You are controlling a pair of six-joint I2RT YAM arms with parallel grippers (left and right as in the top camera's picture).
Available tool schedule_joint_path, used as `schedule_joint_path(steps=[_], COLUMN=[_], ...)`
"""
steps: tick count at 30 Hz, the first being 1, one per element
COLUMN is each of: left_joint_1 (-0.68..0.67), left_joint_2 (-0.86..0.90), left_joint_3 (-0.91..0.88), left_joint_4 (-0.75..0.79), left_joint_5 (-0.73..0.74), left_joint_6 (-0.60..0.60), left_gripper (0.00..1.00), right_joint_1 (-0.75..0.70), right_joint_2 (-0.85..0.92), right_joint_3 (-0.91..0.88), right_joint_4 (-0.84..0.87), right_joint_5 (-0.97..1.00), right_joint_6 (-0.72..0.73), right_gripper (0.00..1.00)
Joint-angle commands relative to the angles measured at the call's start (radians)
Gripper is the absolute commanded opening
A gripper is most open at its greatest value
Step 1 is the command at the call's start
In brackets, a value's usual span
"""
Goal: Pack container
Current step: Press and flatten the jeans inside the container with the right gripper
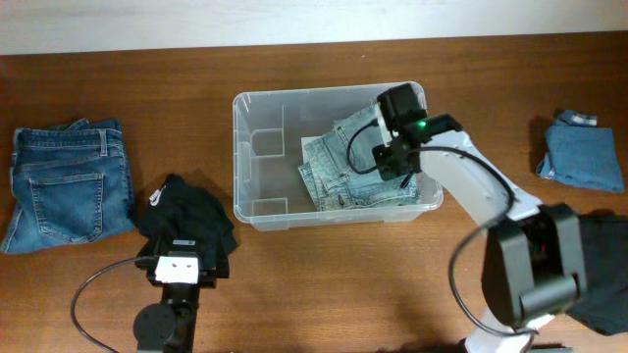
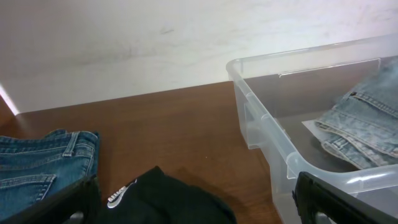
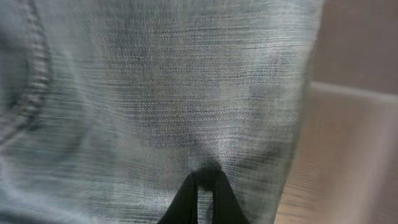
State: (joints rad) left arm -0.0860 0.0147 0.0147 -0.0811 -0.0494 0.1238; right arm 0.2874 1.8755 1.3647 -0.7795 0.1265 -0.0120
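The clear container stands in the middle of the table; it also shows in the left wrist view. Folded light-wash jeans lie in its right half, one end propped against the right wall. My right gripper reaches down into the bin, its fingers nearly together and pinching the denim at their tips. My left gripper is open above a black garment left of the bin.
Folded dark-blue jeans lie at the far left and show in the left wrist view. A folded blue garment lies at the far right. A dark cloth sits at the right edge by the right arm's base.
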Motion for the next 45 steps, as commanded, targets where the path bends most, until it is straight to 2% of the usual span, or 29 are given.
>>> schedule_joint_path(steps=[1, 6, 15, 20, 26, 33, 45], left_joint_1=[-0.005, -0.005, -0.005, -0.005, -0.005, -0.005, -0.005], left_joint_2=[-0.007, -0.007, -0.007, -0.007, -0.007, -0.007, -0.007], left_joint_3=[-0.005, -0.005, -0.005, -0.005, -0.005, -0.005, -0.005], left_joint_4=[0.0, 0.0, 0.0, 0.0, 0.0, 0.0, 0.0], left_joint_5=[0.001, 0.001, 0.001, 0.001, 0.001, 0.001, 0.001], left_joint_6=[0.005, 0.005, 0.005, 0.005, 0.005, 0.005, 0.005], left_gripper=[0.99, 0.99, 0.99, 0.99, 0.99, 0.99, 0.99], right_joint_1=[-0.006, -0.006, -0.006, -0.006, -0.006, -0.006, -0.006], right_joint_2=[0.063, 0.127, -0.015, -0.136, -0.116, -0.085, -0.068], right_joint_3=[0.01, 0.01, 0.14, 0.23, 0.204, 0.107, -0.092], right_joint_4=[-0.009, -0.004, -0.106, -0.269, -0.377, -0.329, -0.128], right_joint_5=[0.043, 0.043, 0.042, 0.023, -0.066, -0.097, -0.11], right_joint_6=[-0.007, -0.007, -0.006, 0.05, 0.05, 0.054, 0.054], right_gripper=[0.04, 0.04, 0.04, 0.04, 0.04, 0.04, 0.05])
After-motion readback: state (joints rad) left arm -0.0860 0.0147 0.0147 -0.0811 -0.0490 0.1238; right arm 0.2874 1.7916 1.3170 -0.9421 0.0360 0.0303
